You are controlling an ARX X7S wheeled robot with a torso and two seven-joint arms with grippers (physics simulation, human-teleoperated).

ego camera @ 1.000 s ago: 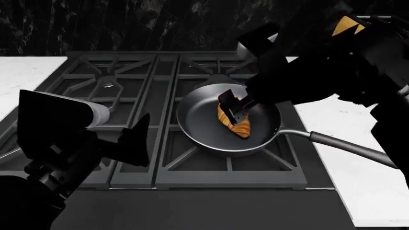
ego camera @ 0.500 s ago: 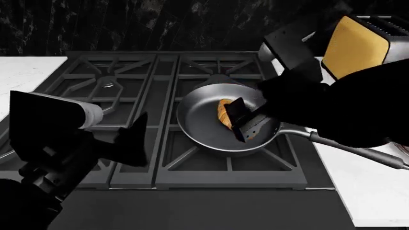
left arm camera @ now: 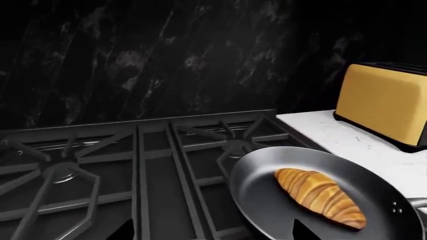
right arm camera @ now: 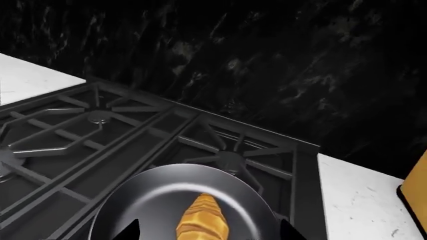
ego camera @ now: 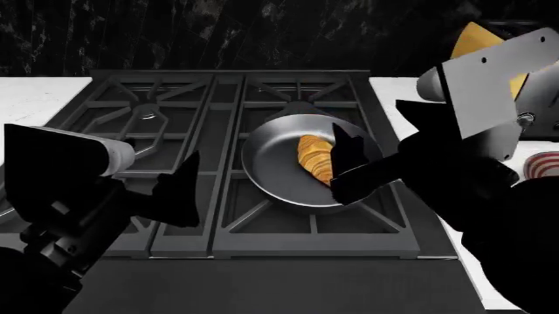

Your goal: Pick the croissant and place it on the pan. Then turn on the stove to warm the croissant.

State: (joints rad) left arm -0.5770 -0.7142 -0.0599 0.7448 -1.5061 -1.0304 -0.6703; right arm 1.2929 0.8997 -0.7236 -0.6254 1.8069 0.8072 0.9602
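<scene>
Croissant [ego camera: 316, 159] is seated in the pan [ego camera: 271, 163]; the empty, spread right gripper [ego camera: 342, 163] should be lifted clear without nudging it.

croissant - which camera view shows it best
The left wrist view: the whole croissant lies unobstructed in the pan, ridges clear. In the head view the right gripper hides part of it. The right wrist view cuts it off at the frame edge.
</scene>
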